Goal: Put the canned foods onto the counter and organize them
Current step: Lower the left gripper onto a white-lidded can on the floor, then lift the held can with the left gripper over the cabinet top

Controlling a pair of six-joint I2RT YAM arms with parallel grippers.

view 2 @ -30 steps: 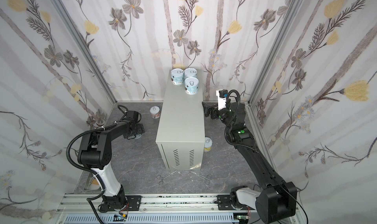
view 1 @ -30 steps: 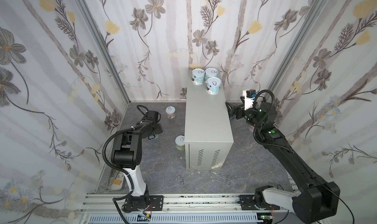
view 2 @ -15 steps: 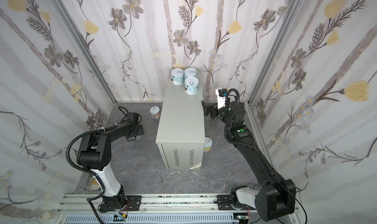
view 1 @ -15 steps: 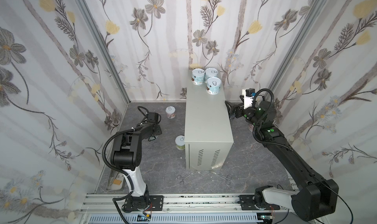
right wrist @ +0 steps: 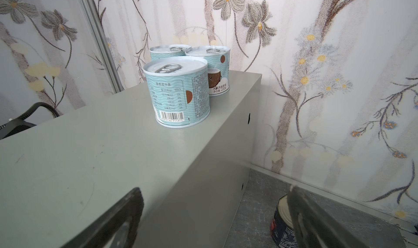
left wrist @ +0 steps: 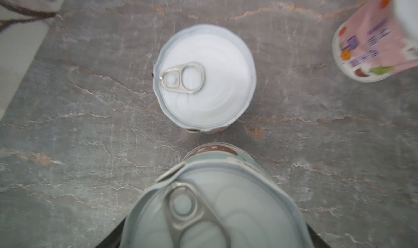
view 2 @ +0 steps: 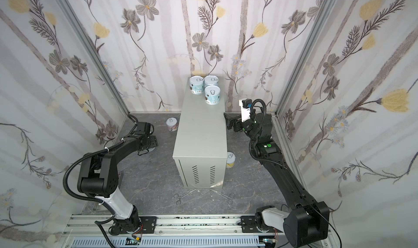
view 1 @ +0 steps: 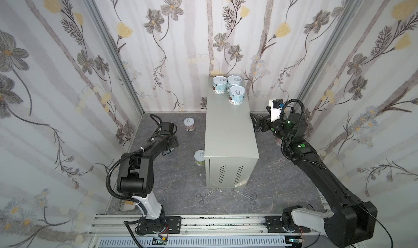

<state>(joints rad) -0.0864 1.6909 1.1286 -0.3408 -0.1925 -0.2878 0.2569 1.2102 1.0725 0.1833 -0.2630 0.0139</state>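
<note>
My left tool (view 1: pixel 170 144) clasped the short teal-labelled tin can (left wrist: pixel 214 213), axis upright, pull-tab lid upward; my right tool (right wrist: pixel 213 201) gaped wide.

Stereo pair high overhead, sharing counter, wrist views close

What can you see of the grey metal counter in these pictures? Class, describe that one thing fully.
The counter is a tall, rectangular, light-grey box that looks like painted sheet metal. It stands upright on the dark marbled floor with its far end near the back wall. Two columns of slanted vent slits mark its front face. Its flat top is bare except at the far end, where three teal-labelled cans stand upright, close together. A pale-green-labelled can on the floor sits close against its left side.
</note>
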